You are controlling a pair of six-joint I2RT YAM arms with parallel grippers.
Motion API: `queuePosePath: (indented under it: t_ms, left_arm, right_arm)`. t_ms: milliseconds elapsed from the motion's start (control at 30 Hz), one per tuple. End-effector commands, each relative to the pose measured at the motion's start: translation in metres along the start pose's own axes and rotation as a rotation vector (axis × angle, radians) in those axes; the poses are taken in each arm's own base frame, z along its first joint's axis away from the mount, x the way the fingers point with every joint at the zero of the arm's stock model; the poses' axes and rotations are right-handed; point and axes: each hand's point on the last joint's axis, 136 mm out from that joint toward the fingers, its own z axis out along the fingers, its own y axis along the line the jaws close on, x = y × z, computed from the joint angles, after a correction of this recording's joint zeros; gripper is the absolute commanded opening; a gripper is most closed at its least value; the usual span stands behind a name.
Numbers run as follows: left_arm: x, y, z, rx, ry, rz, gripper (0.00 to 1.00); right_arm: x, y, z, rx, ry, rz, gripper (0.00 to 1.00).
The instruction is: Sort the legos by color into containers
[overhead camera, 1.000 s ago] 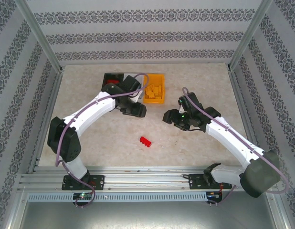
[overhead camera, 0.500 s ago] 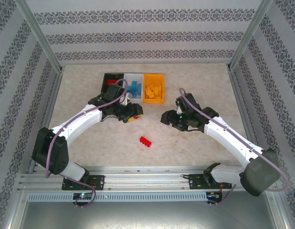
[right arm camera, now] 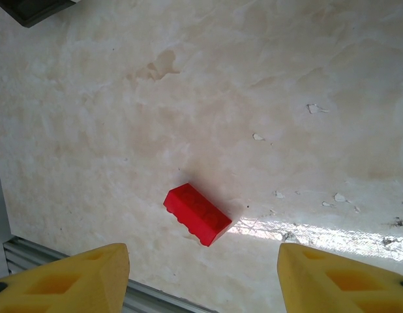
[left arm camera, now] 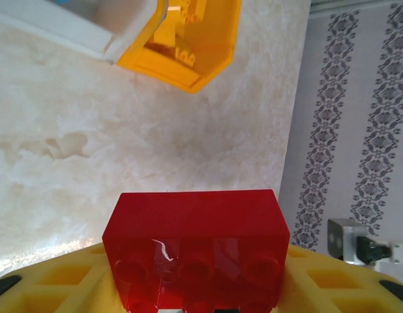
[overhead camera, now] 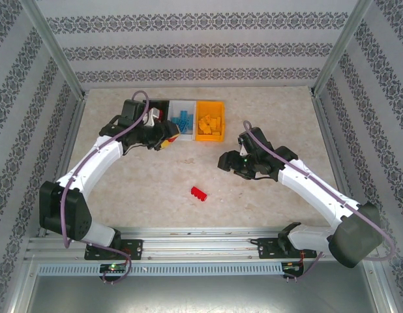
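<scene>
Left wrist view: the left gripper point(left arm camera: 195, 295) is shut tight on a held red lego point(left arm camera: 196, 238), up over the worktop point(left arm camera: 123, 156). From the top it sits at 5 o'clock from the black bin point(overhead camera: 160, 102). The right gripper point(right arm camera: 211, 280) is wide open and holds nothing. A loose red lego point(right arm camera: 197, 214) lies at 7 o'clock from it, with bare worktop all round.

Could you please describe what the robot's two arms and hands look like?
Both the left arm and right arm have white link shells with black joints and black bases. A mauve cable runs loosely along each. The left hand and right hand are black, with yellow, pocketed fingers.
</scene>
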Motion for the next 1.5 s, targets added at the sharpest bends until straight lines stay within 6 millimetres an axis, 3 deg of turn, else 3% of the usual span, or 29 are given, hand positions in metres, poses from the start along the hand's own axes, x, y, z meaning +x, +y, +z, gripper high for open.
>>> queuePosePath:
  t_ms: [0,333,733,1200,1467]
  left_arm:
    - [-0.008,-0.001,-0.007,-0.014,-0.002,0.011,0.54]
    - [-0.035,0.016,-0.021,-0.176,-0.027,0.052,0.54]
    - [-0.073,0.024,-0.028,-0.362,-0.069,0.038,0.54]
    - [-0.13,0.05,-0.014,-0.599,-0.085,0.135,0.54]
    - [-0.151,0.086,0.004,-0.67,-0.036,0.139,0.54]
  right_arm:
    - [0.001,0.009,-0.006,-0.016,0.002,-0.014,0.62]
    - [0.0,0.011,-0.007,-0.011,0.015,-0.013,0.63]
    - [-0.014,0.024,0.018,-0.047,0.133,-0.094,0.63]
    - [-0.015,0.029,0.038,-0.062,0.205,-0.138,0.63]
    - [-0.019,0.021,0.044,-0.003,0.177,-0.088,0.63]
